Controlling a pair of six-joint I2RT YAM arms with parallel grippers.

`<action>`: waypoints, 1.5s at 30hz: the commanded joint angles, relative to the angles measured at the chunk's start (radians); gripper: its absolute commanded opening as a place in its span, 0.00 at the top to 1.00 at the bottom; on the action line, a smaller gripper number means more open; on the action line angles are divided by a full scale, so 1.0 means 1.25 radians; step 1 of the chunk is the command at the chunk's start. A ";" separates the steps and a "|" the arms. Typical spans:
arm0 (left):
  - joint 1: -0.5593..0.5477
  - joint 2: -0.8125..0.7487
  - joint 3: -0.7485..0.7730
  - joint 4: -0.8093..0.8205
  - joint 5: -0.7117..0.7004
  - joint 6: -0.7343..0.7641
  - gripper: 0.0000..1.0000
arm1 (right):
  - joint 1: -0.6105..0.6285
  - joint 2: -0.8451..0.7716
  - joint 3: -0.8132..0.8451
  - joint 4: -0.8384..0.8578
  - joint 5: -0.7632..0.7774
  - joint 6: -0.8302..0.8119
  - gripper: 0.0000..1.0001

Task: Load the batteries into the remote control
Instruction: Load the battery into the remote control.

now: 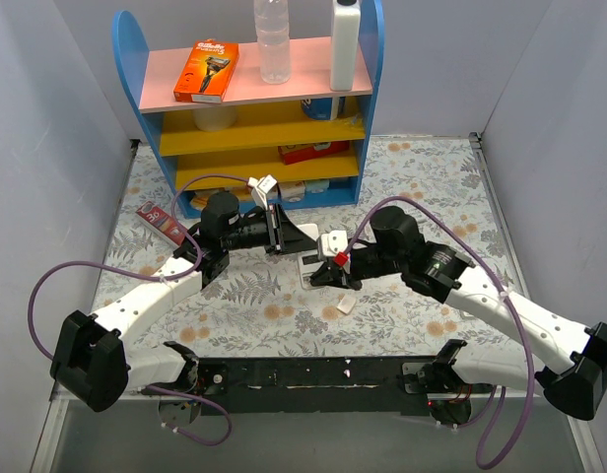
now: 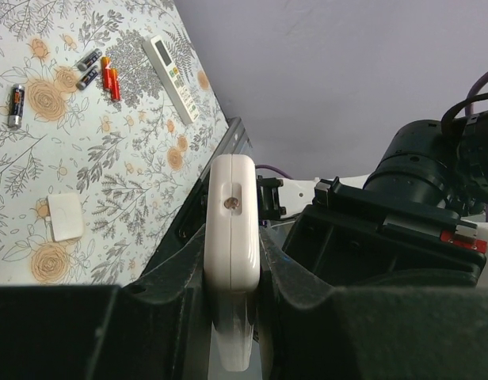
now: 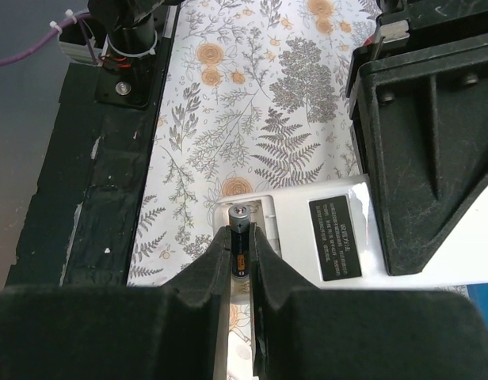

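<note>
My left gripper (image 2: pixel 232 265) is shut on the remote control (image 2: pixel 230 214), seen edge-on and held off the table; in the top view this gripper (image 1: pixel 287 235) holds it at the centre. In the right wrist view the remote's white back (image 3: pixel 307 210) shows a black label and an open battery bay. My right gripper (image 3: pixel 242 237) is shut on a dark battery (image 3: pixel 241 215), its silvery tip in that bay. In the top view the right gripper (image 1: pixel 330 270) sits against the remote (image 1: pixel 332 242). Several spare batteries (image 2: pixel 109 77) lie on the table.
A long white remote (image 2: pixel 171 67) lies by the spare batteries. A small white cover (image 2: pixel 66 215) lies on the floral tablecloth, also in the top view (image 1: pixel 346 305). A blue shelf unit (image 1: pixel 254 108) stands at the back. A red packet (image 1: pixel 158 219) lies at the left.
</note>
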 commanded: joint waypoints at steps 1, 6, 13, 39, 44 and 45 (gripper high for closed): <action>0.005 -0.018 0.043 -0.018 0.017 0.022 1.00 | 0.006 0.017 0.045 -0.047 -0.008 -0.030 0.99; 0.006 -0.022 0.048 -0.023 0.015 0.036 1.00 | 0.008 0.046 0.067 -0.123 0.017 -0.068 0.99; 0.007 -0.032 0.078 -0.093 -0.015 0.093 1.00 | 0.026 0.086 0.100 -0.210 0.106 -0.110 0.99; 0.012 -0.011 -0.008 0.028 -0.009 0.028 1.00 | 0.116 0.160 0.135 -0.270 0.133 -0.137 0.97; 0.011 0.013 0.000 0.039 0.034 0.038 1.00 | 0.119 0.123 0.111 -0.244 0.115 -0.142 0.96; 0.011 0.017 0.001 0.042 0.041 0.038 1.00 | 0.121 0.118 0.110 -0.241 0.114 -0.143 0.96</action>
